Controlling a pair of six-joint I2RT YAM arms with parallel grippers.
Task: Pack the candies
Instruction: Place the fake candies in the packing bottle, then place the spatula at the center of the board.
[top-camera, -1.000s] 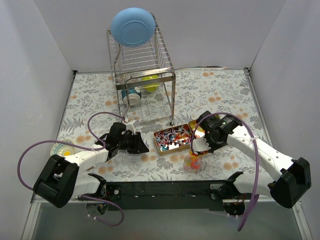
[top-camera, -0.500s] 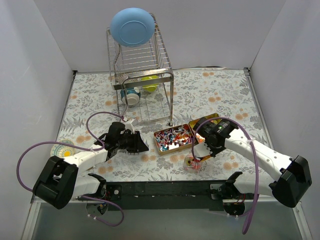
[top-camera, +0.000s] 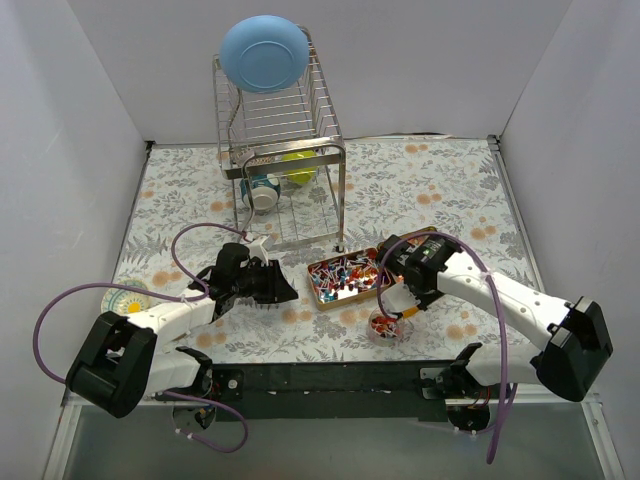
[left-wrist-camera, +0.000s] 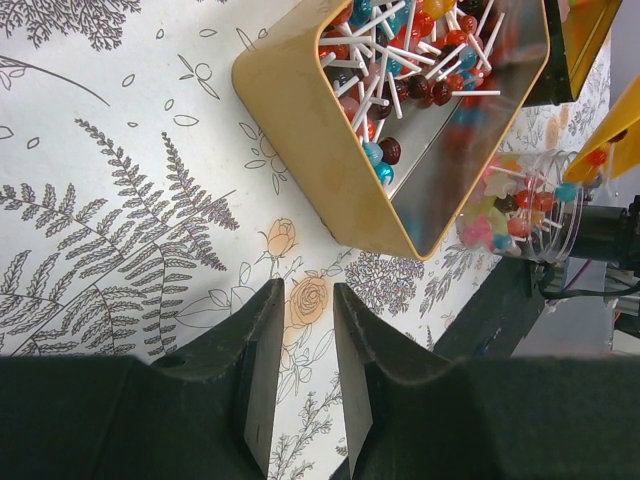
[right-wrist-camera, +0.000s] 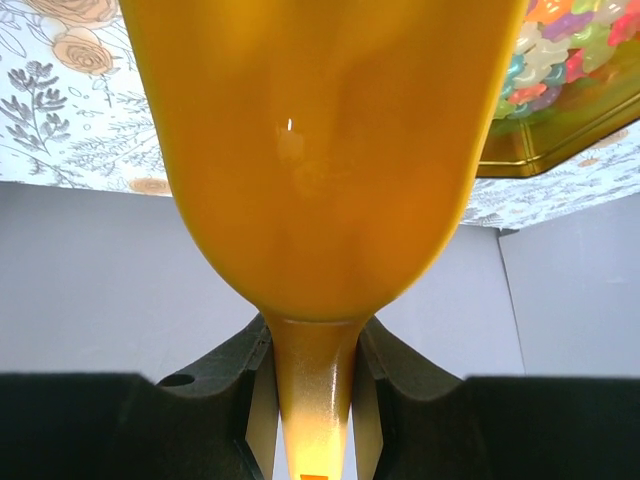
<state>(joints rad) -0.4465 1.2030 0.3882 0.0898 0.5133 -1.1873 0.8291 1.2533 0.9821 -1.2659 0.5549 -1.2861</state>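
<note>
A gold tin holds candies on white sticks, red, blue and dark; its rim faces my left wrist camera. A clear cup of mixed coloured candies stands just right of and nearer than the tin, also in the left wrist view. My left gripper lies low on the cloth left of the tin, jaws a little apart and empty. My right gripper is shut on the handle of a yellow scoop, held above the cup.
A second gold tin of soft coloured candies sits behind the scoop, under the right arm. A wire dish rack stands at the back with a blue bowl on top. A small patterned plate lies at the far left.
My right gripper has barely moved with the scoop, still over the cup beside the tin. The left arm has not moved.
</note>
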